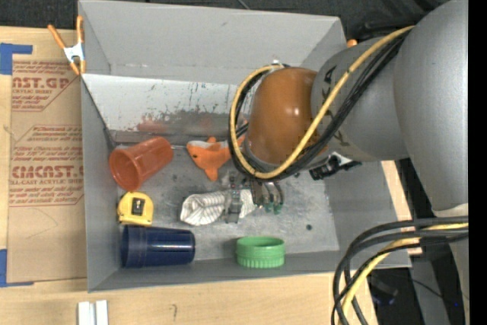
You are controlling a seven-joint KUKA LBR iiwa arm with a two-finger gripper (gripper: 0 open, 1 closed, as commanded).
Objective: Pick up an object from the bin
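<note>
Arm came into the grey bin from 2 o'clock, its orange wrist cover and yellow cables hanging over the bin's 1 o'clock part and hiding the floor there. Gripper was down low near mid-floor, right at the 3 o'clock end of a white crumpled wad, and overlapped that end in the view. Pincer state: could not be told, the tip was too cluttered to read as released, clenched or grasping. The wad lay flat on the floor near centre, a touch toward 8 o'clock, long axis running 9 to 3. A small orange piece sat at 12 o'clock of the wad, near it but apart. An orange cup lay on its side at the bin's 10 o'clock, mouth toward 8 o'clock. A yellow tape measure was at 9 o'clock, just below the cup and well apart from the wad. A dark blue cup lay on its side at 7 o'clock, just under the tape measure, against the near wall. A green ring-shaped lid lay flat at 5 o'clock, near the gripper but clear of it. A small green bit showed just at the gripper's 3 o'clock; robot part or loose thing, could not be told.
</note>
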